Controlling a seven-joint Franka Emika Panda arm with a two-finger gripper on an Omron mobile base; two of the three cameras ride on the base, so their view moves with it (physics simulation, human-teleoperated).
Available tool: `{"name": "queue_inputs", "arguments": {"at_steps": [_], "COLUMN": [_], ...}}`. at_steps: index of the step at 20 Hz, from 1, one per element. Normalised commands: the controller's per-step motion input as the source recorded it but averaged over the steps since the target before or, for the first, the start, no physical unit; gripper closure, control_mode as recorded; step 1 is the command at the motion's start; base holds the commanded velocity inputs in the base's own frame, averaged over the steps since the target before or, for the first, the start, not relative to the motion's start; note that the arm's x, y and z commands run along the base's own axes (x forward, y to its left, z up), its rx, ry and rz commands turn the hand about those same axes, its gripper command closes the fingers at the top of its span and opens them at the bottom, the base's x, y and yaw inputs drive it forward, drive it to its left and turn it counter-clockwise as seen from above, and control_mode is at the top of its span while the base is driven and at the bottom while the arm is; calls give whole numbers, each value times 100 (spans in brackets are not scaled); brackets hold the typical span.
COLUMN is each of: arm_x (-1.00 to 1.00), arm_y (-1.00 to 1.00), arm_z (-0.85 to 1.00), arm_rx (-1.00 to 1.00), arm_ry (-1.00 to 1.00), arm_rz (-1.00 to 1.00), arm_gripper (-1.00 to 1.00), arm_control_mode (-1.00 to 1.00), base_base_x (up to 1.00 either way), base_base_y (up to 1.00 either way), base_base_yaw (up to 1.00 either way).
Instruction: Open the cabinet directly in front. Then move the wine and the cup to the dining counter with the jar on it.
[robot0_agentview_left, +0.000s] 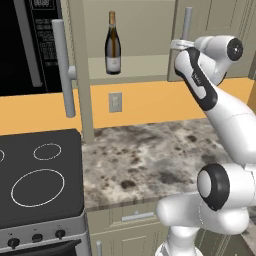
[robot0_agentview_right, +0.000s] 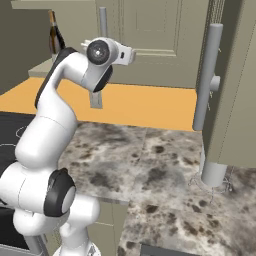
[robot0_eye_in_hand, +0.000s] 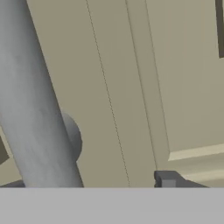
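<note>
I have the arm raised to the wall cabinet (robot0_agentview_left: 220, 40), its hand up against the right-hand door, which is closed. From the hand camera, the grey bar handle (robot0_eye_in_hand: 33, 100) of that door runs up the left of the frame, very close, with its round standoff against the panelled door face. The gripper (robot0_eye_in_hand: 94, 186) sits at the handle's foot: one dark fingertip (robot0_eye_in_hand: 168, 179) stands to the handle's right, the other peeks out at the far left edge, so the jaws stand apart with the bar between them. Whether the pads touch it, I cannot tell.

The left door (robot0_agentview_left: 80, 70) already hangs open toward me. On the shelf behind it the wine (robot0_agentview_left: 113, 45) stands upright, left of the hand and well apart from it. Below lies the mottled stone worktop (robot0_agentview_left: 145, 160), with the black cooktop (robot0_agentview_left: 40, 175) to its left.
</note>
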Motion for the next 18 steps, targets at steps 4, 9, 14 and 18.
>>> {"name": "queue_inputs", "arguments": {"at_steps": [4, 9, 14, 18], "arm_x": [81, 0, -11, -42], "arm_y": [0, 0, -1, -26], "arm_z": [-29, 0, 2, 30], "arm_rx": [0, 0, 0, 0], "arm_ry": [0, 0, -3, -18], "arm_rz": [0, 0, 0, 3], "arm_gripper": [100, 100, 100, 100], "arm_control_mode": [-100, -100, -100, -100], "base_base_x": [0, 0, 0, 0], "base_base_y": [0, 0, 0, 0], "base_base_yaw": [0, 0, 0, 0]}}
